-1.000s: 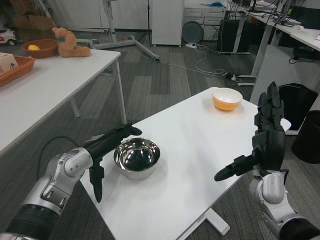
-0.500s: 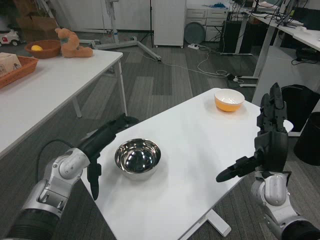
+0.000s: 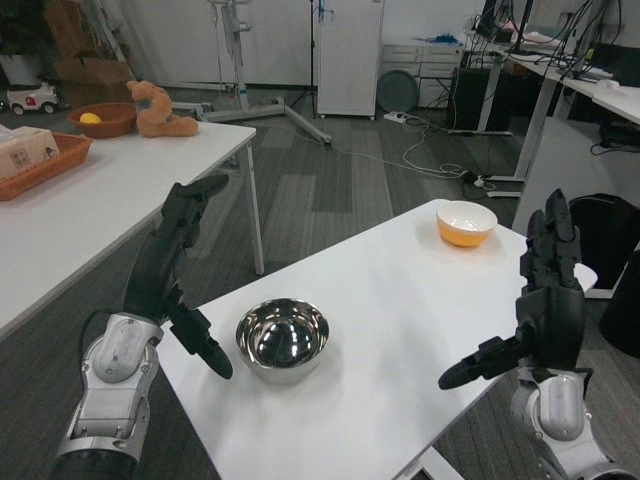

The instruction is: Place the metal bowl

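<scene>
Near the white table's (image 3: 400, 330) left corner sits the shiny round metal bowl (image 3: 283, 339), released, flanked by spread, empty left hand (image 3: 172, 270) and right hand (image 3: 540, 305).

Bright, even, sharp indoor light

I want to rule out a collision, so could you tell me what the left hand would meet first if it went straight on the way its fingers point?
Nothing, it seems: the left hand points up and away, past the shiny metal bowl; depth is uncertain.
</scene>
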